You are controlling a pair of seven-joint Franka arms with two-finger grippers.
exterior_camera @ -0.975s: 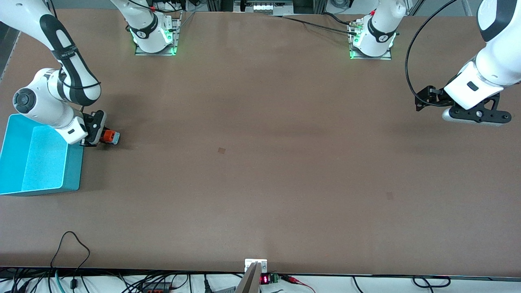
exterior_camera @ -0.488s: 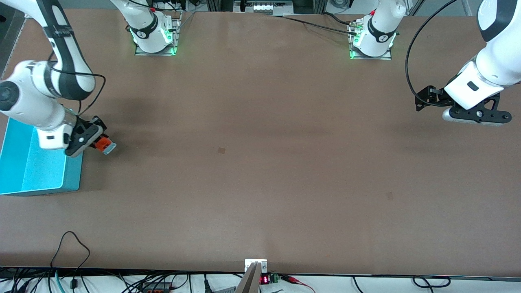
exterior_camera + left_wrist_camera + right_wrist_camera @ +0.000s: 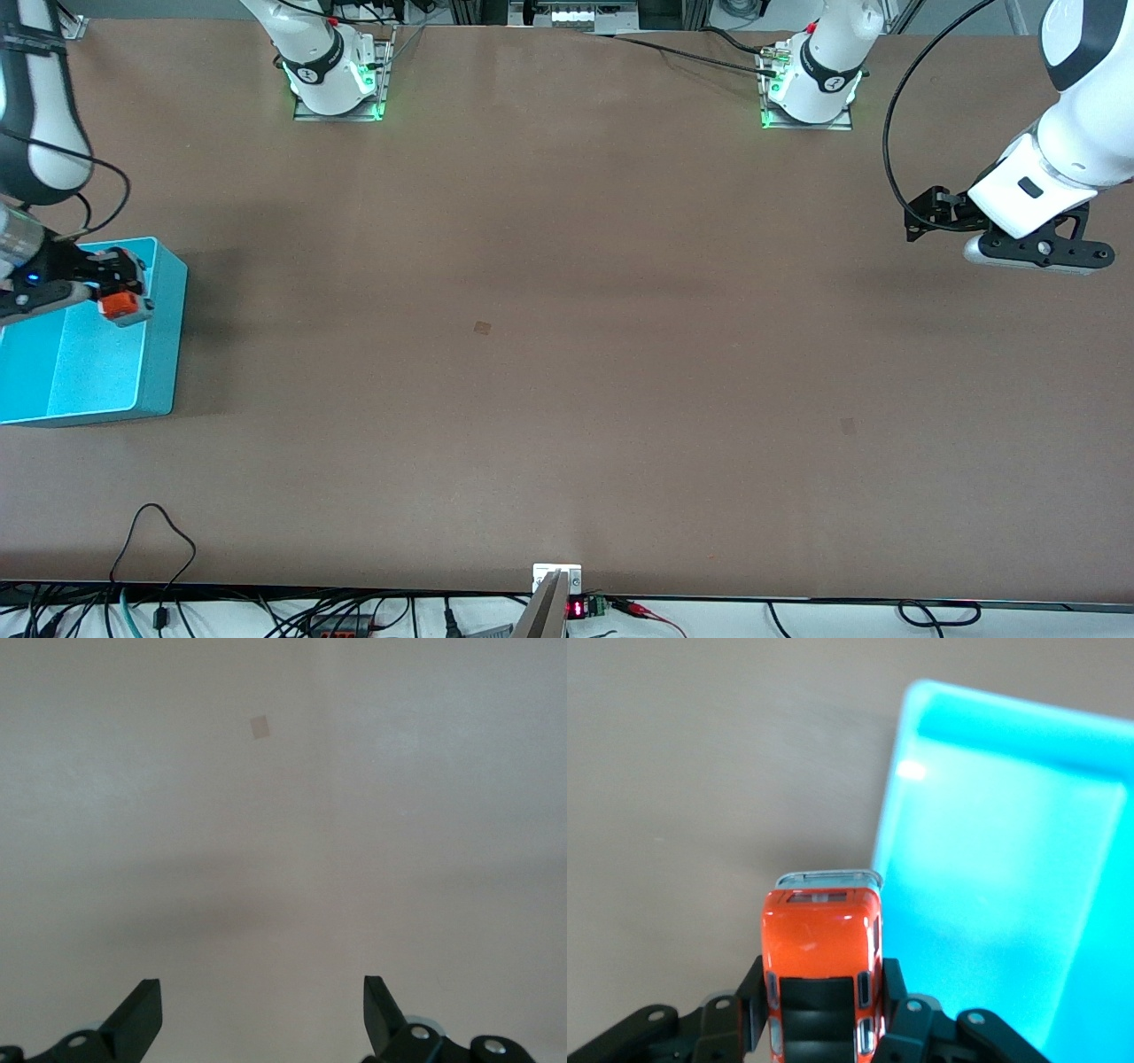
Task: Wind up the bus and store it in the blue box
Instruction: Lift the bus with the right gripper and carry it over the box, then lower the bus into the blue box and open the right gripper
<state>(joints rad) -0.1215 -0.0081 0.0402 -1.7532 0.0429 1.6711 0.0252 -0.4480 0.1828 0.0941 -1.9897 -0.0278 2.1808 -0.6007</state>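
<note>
The right hand (image 3: 120,288) pinches the bus (image 3: 122,306) over the blue box (image 3: 164,354) rim, at the frame's left edge. Storing seems underway; next it likely must move inward and release. The left hand (image 3: 261,1014) waits, spread, over bare bench (image 3: 567,354).

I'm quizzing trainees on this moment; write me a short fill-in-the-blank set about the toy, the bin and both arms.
1. The right gripper is shut on the ____.
2. It holds that toy over the wall of the blue ____.
3. The left gripper, which waits over bare table, has its jaws ____.

Missing words: bus; box; open
</note>
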